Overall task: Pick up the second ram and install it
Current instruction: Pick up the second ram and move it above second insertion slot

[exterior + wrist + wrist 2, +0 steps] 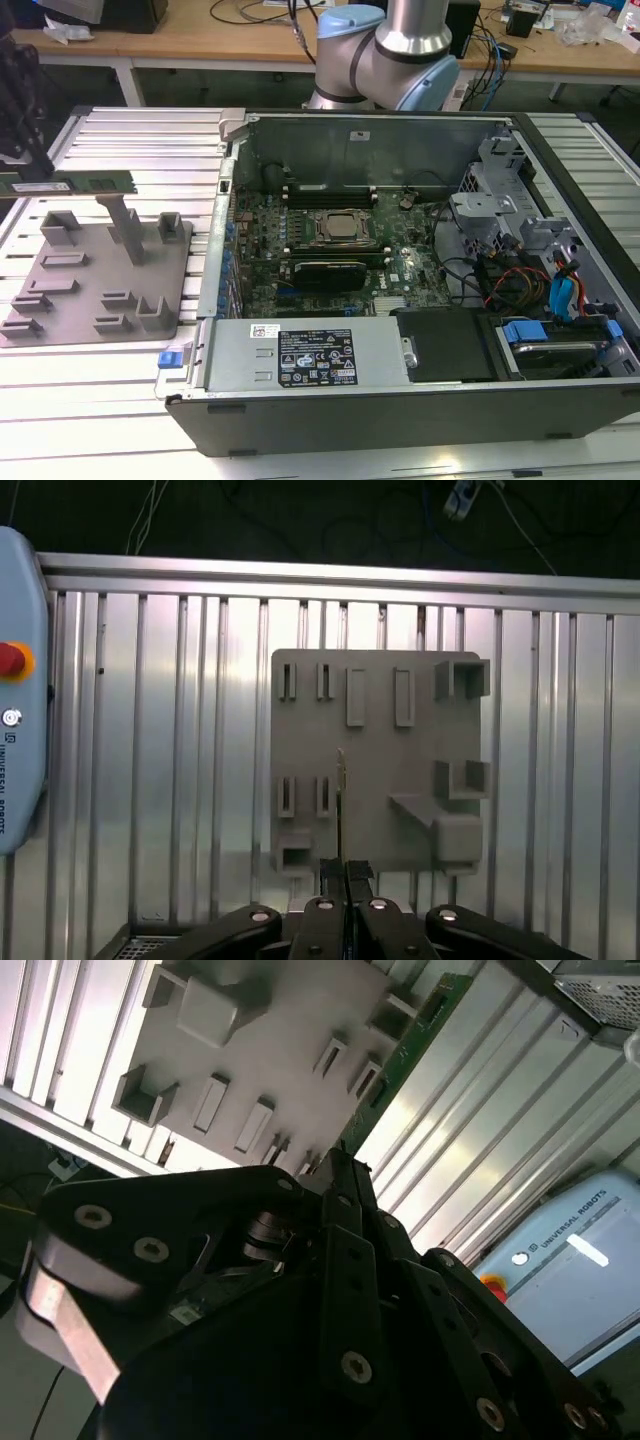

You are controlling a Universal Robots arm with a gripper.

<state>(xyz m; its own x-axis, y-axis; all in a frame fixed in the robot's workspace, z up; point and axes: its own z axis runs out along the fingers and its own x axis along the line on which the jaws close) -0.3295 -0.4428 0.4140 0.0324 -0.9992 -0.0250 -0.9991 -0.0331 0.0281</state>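
Observation:
In the exterior view the second ram (80, 185), a long thin green stick, hangs level above the grey holder plate (100, 270) at the exterior view's left. My gripper (25, 163) is shut on it near that view's left edge. The first wrist view looks along the stick, so the ram (341, 790) appears as a thin edge rising from my gripper (345, 870) over the holder plate (380, 770). In the second wrist view the ram's green edge (400, 1055) runs out from my gripper (335, 1165) beside the plate (270, 1050).
An open computer case (400, 400) lies on the ribbed metal table (130, 140), with its motherboard (330, 250), CPU socket (340, 228) and memory slots (330, 195) exposed. Drive bays and cables (540, 280) crowd its right side. A teach pendant (15, 730) lies beside the table.

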